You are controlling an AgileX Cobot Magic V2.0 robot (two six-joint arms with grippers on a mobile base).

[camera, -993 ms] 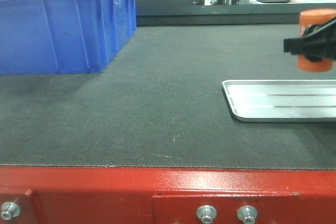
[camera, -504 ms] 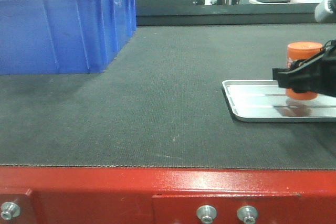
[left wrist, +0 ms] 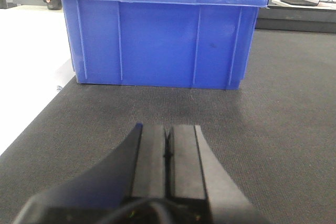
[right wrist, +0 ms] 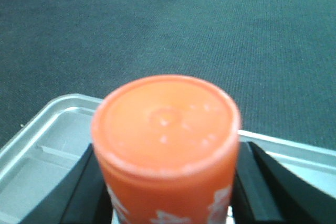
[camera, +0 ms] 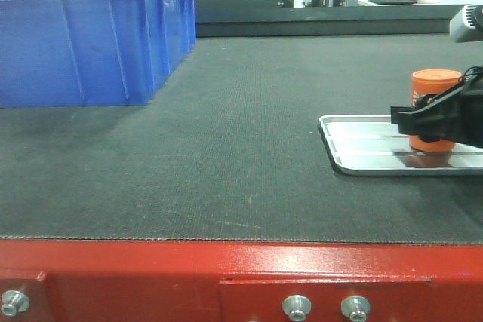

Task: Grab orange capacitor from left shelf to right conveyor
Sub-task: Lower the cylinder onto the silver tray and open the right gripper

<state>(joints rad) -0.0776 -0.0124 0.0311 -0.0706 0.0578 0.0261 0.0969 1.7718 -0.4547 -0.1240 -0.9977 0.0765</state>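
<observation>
Right wrist view has the right gripper (right wrist: 167,192) open around the orange capacitor (right wrist: 167,150), upright on a metal tray (camera: 362,148) on the right conveyor (camera: 226,156). Backing away unevenly could tip it. Left gripper (left wrist: 168,150) idles — jaws closed, empty.

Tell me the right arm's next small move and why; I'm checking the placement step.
Probably back the right gripper away: the orange capacitor stands upright with its base apparently down on the metal tray lying on the conveyor belt, fingers open on both sides.
</observation>
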